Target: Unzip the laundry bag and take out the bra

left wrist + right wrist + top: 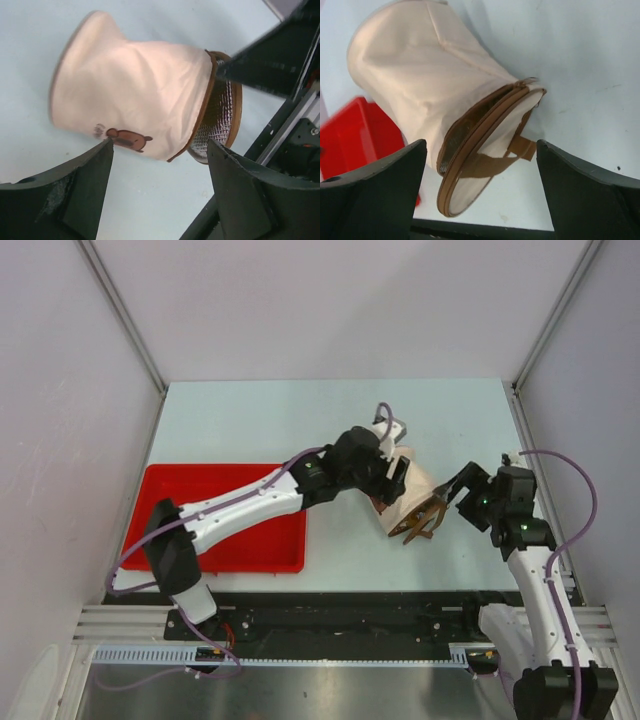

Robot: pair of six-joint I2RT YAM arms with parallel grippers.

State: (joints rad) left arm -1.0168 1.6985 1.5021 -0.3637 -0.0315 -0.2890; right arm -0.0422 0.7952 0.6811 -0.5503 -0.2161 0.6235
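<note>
Right of the red tray (190, 485), the laundry bag (420, 492) lies on its side between our left gripper (160, 144) and right gripper (481, 142), both spread wide, gripping nothing. We judge the zip already well undone; no bra shows, so removing it remains.

- A robotics laboratory is indicated, arranged as a closed test cell.
- A pale table (330, 420) is enclosed at the back and on both sides by plain white panels (340, 300), which are joined at the corners by bare metal struts (120, 310).
- Two white-and-black robot arms, the left arm (240, 505) and the right arm (535, 570), are mounted on an aluminium rail (340, 625) at the table's near edge.
- Purple cables (585, 500) are left exposed and looped beside the arms.
- A toothed strip (280, 655) is fixed along the frame below the rail.
- A flat red tray (200, 485) is set on the left side of the table.
</note>
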